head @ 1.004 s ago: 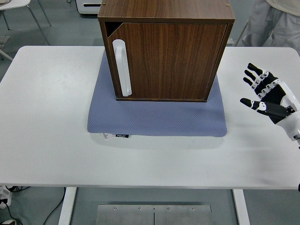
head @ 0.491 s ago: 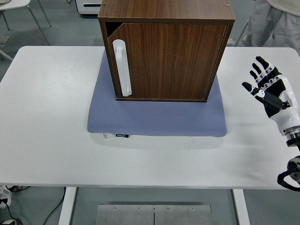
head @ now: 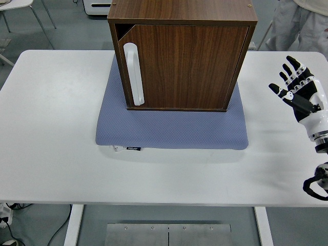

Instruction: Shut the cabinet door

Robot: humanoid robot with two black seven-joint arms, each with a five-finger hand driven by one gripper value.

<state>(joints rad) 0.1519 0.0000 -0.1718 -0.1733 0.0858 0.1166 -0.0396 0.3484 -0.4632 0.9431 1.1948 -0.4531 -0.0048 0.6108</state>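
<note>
Item: dark walnut-veneer box cabinet (head: 182,31), standing upright on a blue-grey textured rectangular mat (head: 171,128) at the far middle of the white table (head: 51,128). Its wooden door (head: 187,66) faces the robot; the long white bar handle (head: 133,74) runs vertically down the door's left edge, hinges apparently on the right. The door sits nearly flush, with a small dark gap showing at the upper left corner, so closure looks almost or wholly complete. Right robot hand (head: 298,92): black-and-white, five fingers spread and pointing upward, holding nothing, raised over the table's right side. From it the cabinet lies to the left, well apart; the handle side is the far side of the door. It is the only robot hand in view; the left arm does not show. Between robot hand and cabinet: bare table and the mat's right margin, nothing in the way. Also present: a person in pale clothing (head: 302,23) beyond the table's far right corner; a white chair (head: 20,10) at top left.
</note>
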